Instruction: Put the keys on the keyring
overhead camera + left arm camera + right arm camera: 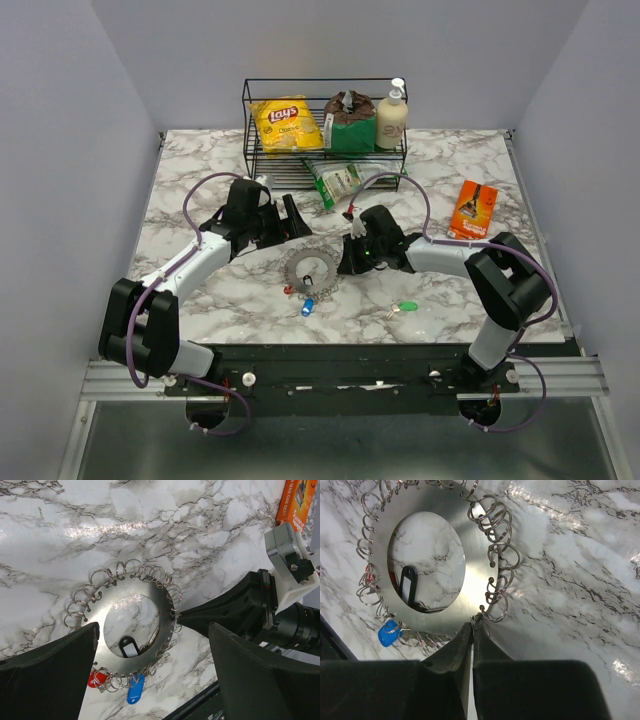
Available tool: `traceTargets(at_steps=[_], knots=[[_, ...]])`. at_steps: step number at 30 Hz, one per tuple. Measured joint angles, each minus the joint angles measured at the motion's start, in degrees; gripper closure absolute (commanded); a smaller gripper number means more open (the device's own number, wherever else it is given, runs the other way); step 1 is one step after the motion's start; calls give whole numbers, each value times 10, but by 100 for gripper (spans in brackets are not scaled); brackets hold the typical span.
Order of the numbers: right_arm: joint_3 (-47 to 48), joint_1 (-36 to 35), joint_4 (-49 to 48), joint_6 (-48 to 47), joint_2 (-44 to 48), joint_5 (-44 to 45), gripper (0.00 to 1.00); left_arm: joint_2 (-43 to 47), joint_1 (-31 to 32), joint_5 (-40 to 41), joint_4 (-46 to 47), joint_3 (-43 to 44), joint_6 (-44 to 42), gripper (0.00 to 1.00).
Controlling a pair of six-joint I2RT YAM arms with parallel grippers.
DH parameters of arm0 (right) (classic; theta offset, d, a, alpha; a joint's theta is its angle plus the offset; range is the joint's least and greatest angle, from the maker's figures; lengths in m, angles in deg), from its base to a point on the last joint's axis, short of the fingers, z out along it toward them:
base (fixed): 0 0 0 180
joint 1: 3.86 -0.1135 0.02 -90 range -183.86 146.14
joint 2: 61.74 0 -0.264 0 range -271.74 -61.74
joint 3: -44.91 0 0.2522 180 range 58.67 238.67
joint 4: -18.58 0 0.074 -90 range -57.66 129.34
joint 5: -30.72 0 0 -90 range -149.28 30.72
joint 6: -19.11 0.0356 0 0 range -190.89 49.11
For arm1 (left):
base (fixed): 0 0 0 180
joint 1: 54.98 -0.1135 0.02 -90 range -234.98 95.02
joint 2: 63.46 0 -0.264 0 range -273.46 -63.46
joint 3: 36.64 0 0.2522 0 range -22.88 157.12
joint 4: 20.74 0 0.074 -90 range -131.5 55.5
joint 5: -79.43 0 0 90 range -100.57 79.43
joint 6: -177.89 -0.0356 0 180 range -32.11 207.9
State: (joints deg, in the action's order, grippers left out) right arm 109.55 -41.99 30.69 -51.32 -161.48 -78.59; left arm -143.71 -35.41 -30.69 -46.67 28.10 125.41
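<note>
The keyring (308, 270) is a flat silvery disc with a round hole and several small wire rings along its rim. It also shows in the left wrist view (158, 602) and the right wrist view (472, 560). The red key (96, 679) and the blue key (135, 690) hang at its near rim. The green key (405, 308) lies apart on the table to the right. My right gripper (475, 622) is shut on a small ring at the disc's right rim. My left gripper (152, 672) is open and empty, held above the disc.
A black tag (129, 647) lies inside the disc's hole. A wire basket (325, 150) at the back holds a chips bag, a green bag and a lotion bottle. A green packet (335, 182) lies in front of it. An orange box (474, 209) lies at the right.
</note>
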Motion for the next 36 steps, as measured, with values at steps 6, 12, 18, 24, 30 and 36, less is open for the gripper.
traceTargets(at_steps=[6, 12, 18, 24, 30, 36], knots=[[0, 0, 0, -4, 0, 0, 99, 0, 0, 0, -2, 0, -2, 1], [0, 0, 14, -19, 12, 0, 99, 2, 0, 0, -5, 0, -11, 1], [0, 0, 24, -49, 58, -15, 99, 24, 0, -4, 6, -10, -24, 1], [0, 0, 27, -78, 102, -54, 99, 64, 0, -29, 49, -44, -28, 1], [2, 0, 33, -96, 118, -96, 99, 110, 0, -56, 109, -82, -29, 1], [2, 0, 39, -117, 153, -138, 99, 143, 0, -83, 167, -109, -30, 2]])
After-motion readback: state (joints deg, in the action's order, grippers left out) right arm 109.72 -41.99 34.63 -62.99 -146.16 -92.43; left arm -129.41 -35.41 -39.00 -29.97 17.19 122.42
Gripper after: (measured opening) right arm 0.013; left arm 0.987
